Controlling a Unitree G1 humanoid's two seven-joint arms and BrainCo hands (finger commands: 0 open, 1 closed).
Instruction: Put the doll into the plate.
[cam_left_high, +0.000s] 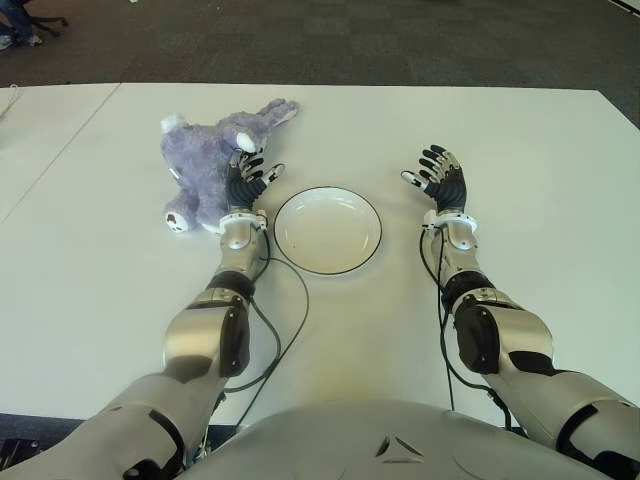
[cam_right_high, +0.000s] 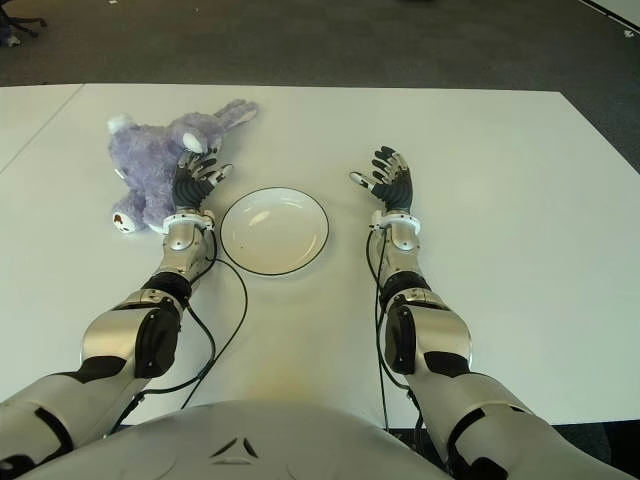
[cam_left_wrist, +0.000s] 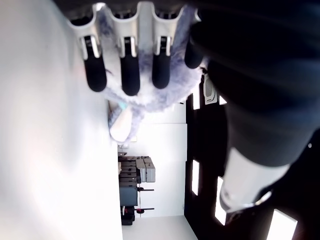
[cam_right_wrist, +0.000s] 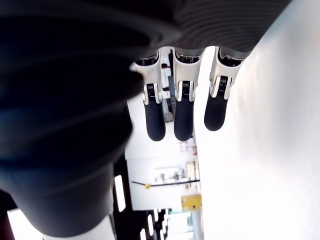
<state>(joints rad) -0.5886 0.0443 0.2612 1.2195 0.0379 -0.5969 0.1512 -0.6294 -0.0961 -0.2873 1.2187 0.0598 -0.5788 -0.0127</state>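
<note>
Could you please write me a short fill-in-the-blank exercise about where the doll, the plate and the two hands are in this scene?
1. The purple doll lies on the table to the ____ of the plate.
2. The plate holds ____.
3. The ____ hand is at the doll, fingers open.
4. The right hand holds ____.

Missing words: left; nothing; left; nothing

You will find no text, label, brand, number or sign that can be read in any view.
</note>
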